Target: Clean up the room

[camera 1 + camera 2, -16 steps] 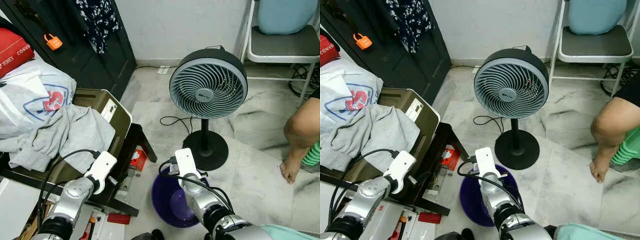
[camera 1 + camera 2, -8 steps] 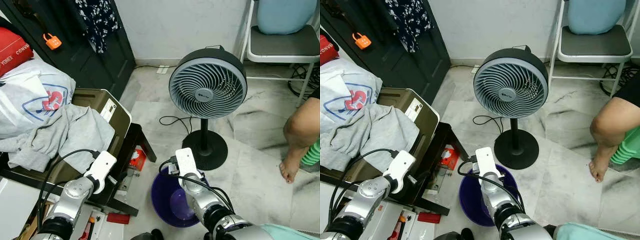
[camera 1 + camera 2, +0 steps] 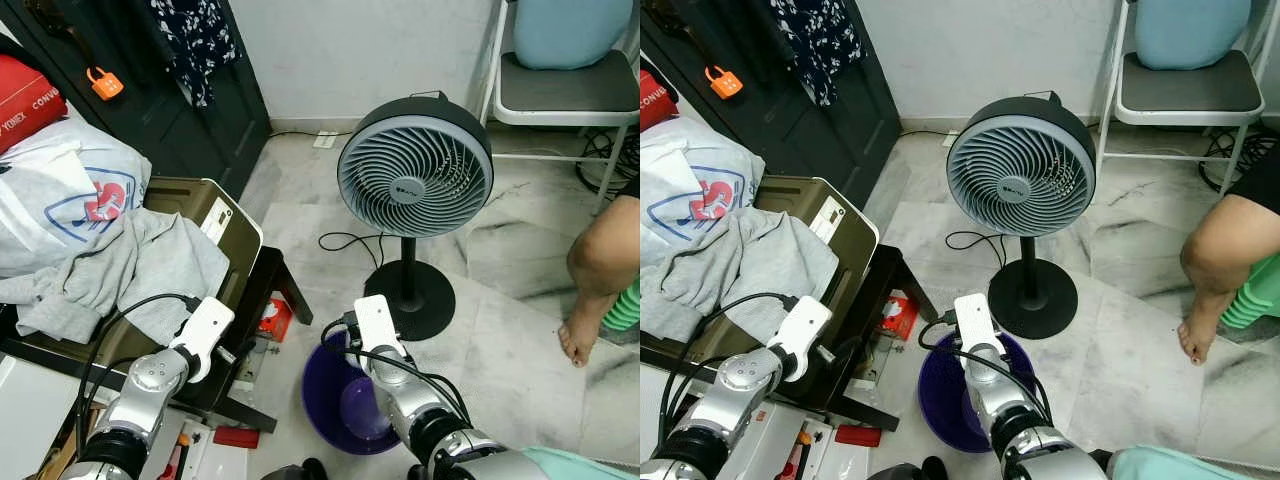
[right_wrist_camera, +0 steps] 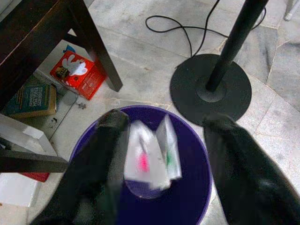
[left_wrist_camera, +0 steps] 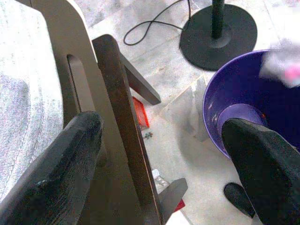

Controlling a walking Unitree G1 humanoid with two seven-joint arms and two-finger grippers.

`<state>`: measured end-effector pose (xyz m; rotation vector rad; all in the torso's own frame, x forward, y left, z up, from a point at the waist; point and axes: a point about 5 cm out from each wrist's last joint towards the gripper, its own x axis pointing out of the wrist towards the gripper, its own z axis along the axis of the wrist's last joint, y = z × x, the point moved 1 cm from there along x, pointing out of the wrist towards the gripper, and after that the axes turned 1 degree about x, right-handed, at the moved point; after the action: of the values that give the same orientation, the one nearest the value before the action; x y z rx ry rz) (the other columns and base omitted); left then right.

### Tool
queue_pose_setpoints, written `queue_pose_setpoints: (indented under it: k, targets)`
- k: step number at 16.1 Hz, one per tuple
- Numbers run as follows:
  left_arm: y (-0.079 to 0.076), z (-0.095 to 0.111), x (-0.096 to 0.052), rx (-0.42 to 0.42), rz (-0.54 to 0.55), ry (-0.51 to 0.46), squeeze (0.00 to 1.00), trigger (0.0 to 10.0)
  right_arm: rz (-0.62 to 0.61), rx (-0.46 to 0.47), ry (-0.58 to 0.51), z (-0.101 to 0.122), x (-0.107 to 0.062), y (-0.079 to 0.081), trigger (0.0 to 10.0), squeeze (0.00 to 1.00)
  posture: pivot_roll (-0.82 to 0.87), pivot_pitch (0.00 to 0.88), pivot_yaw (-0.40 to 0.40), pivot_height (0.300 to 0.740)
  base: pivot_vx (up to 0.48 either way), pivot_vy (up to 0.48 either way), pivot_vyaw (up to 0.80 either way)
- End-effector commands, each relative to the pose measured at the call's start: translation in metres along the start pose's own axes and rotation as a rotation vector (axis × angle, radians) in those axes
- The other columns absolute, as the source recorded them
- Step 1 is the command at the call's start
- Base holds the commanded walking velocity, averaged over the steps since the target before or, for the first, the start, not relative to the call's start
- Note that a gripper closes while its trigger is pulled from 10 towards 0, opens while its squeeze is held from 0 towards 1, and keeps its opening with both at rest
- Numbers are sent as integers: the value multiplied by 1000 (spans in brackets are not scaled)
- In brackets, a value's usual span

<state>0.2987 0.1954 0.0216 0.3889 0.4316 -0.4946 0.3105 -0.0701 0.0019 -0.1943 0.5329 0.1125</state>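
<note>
While right end effector (image 4: 161, 187) gapes, white wrapper (image 4: 152, 157) over purple bin (image 4: 197, 211); book (image 4: 32, 99) reads "ENGLISH".

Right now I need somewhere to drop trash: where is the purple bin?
The purple bin sits on the floor directly below the right gripper, between the fan's base and the dark wooden table leg.

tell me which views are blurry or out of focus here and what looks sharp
Right wrist view: the white paper scrap over the purple bin is motion-blurred, and the near black fingers are soft, while the fan base and red box look crisp. Left wrist view: the fingers are out of focus. Both eye views are evenly lit and sharp, as on the fan.
</note>
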Motion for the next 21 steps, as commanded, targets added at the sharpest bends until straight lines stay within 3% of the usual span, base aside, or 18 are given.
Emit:
queue_pose_setpoints:
  k: [1, 7, 12, 13, 14, 15, 19, 20, 21]
  targets:
    - [4, -10, -4, -10, 19, 35, 0, 10000, 27, 18, -2, 0, -1, 8, 10000, 1000, -53, 165, 206, 740, 0, 0, 0]
    - [3, -5, -1, -18, 27, 19, 0, 10000, 13, 41, -55, 13, 1, 0, 10000, 1000, -67, 147, 199, 740, 0, 0, 0]
    - [-3, 17, 11, -189, 59, -80, 0, 10000, 7, 108, -179, 38, 0, -27, 10000, 1000, -124, 83, 158, 740, 0, 0, 0]
    - [-8, 24, 11, -227, 61, -125, 0, 10000, 14, 106, -208, 40, -5, -34, 10000, 800, -135, 58, 142, 740, 0, 0, 0]
    - [-11, 28, 10, -242, 59, -150, 0, 10000, 16, 107, -219, 40, -9, -38, 10000, 671, -139, 37, 133, 740, 0, 0, 0]
    - [-15, 32, 11, -255, 55, -169, 0, 10000, 22, 103, -223, 39, -10, -42, 10000, 376, -146, 20, 126, 740, 0, 0, 0]
    - [-26, 40, 4, -346, 29, -238, 0, 10000, 17, 89, -195, 26, -18, -51, 10000, 353, -160, 0, 107, 740, 0, 0, 0]
    - [-28, 43, 5, -351, 17, -238, 0, 10000, 10, 93, -197, 29, -19, -54, 10000, 216, -163, 0, 99, 740, 0, 0, 0]
    - [-29, 44, 5, -356, 15, -243, 0, 10000, 6, 94, -206, 33, -19, -56, 10000, 0, -165, 0, 94, 740, 0, 0, 0]
